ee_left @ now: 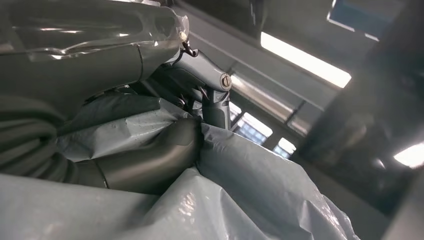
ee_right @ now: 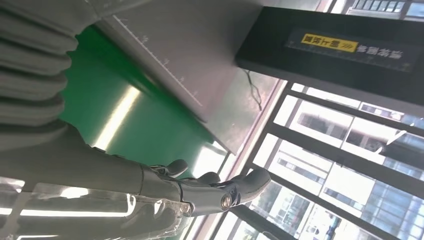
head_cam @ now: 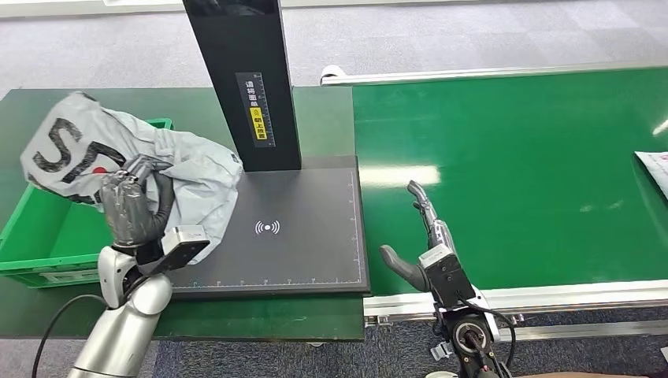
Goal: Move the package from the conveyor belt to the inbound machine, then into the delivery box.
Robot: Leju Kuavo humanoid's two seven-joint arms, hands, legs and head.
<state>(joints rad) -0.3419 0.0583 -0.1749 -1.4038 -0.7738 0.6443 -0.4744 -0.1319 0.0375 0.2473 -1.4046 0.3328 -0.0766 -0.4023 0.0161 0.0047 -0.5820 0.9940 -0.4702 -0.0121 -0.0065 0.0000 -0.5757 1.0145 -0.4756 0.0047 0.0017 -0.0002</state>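
A crumpled grey plastic package [head_cam: 169,161] with black and red lettering hangs over the left edge of the black inbound machine pad [head_cam: 299,236] and the green delivery box [head_cam: 47,236]. My left hand [head_cam: 134,205] grips it from below, fingers dug into the plastic; up close the thumb [ee_left: 150,160] presses into the grey package [ee_left: 240,190]. My right hand [head_cam: 421,236] hovers open over the near edge of the green conveyor belt [head_cam: 512,173], fingers straight and holding nothing. Its fingers [ee_right: 220,192] point past the machine pad [ee_right: 170,55].
The machine's black upright post [head_cam: 244,79] stands at the back of the pad. Another white package [head_cam: 655,169] lies on the belt at the far right edge. The belt's metal rail [head_cam: 536,298] runs along the front. Grey carpet lies beyond the table.
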